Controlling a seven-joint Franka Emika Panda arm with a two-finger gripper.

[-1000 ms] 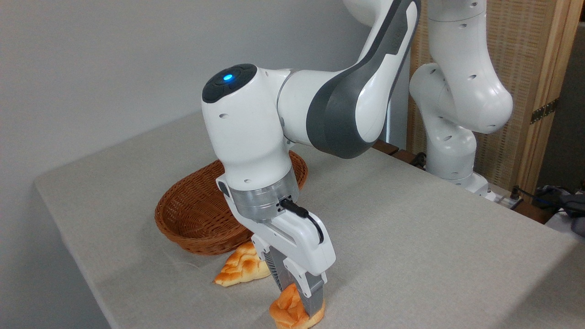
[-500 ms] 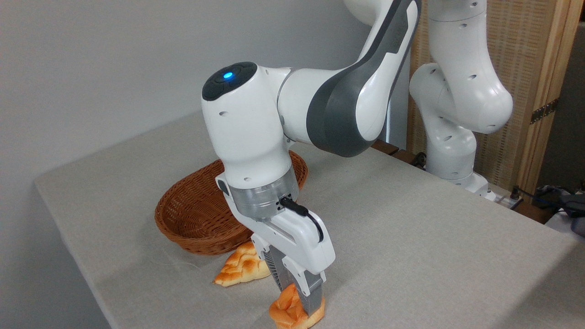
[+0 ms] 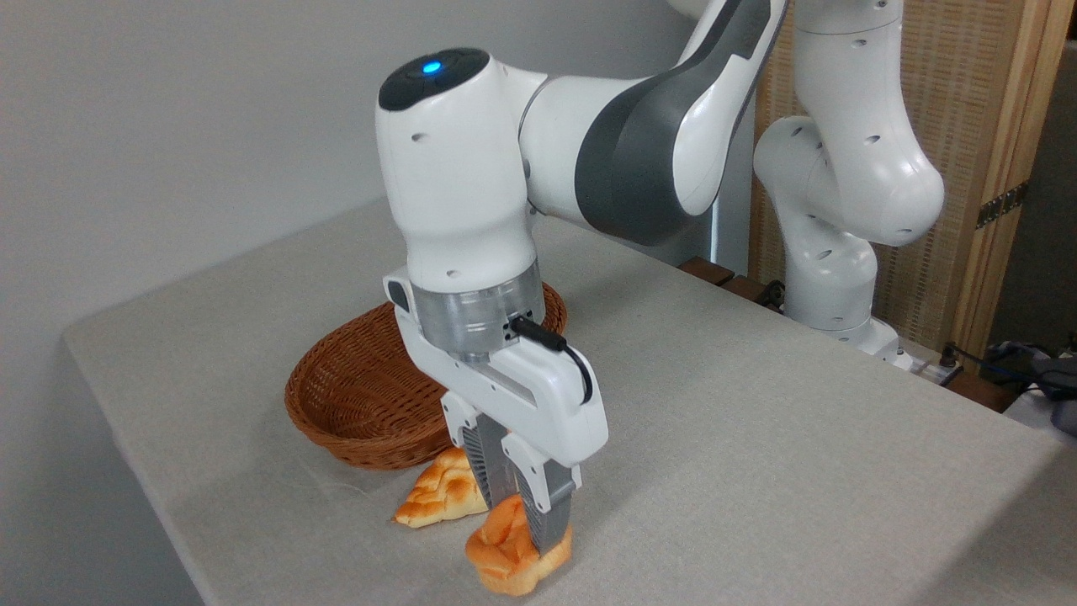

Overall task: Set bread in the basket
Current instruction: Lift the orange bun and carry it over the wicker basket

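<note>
Gripping the bread [image 3: 509, 560], the gripper [image 3: 526, 526] hangs near the basket [image 3: 336, 404].

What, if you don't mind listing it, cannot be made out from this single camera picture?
- Braided loaf: its right end is hidden behind the hand.
- Basket: its right part and much of its inside are covered by the arm.
- Bread: the middle is masked by the fingers, and whether its underside touches the table cannot be told.
- The arm's upper links are cut off by the top edge.
</note>
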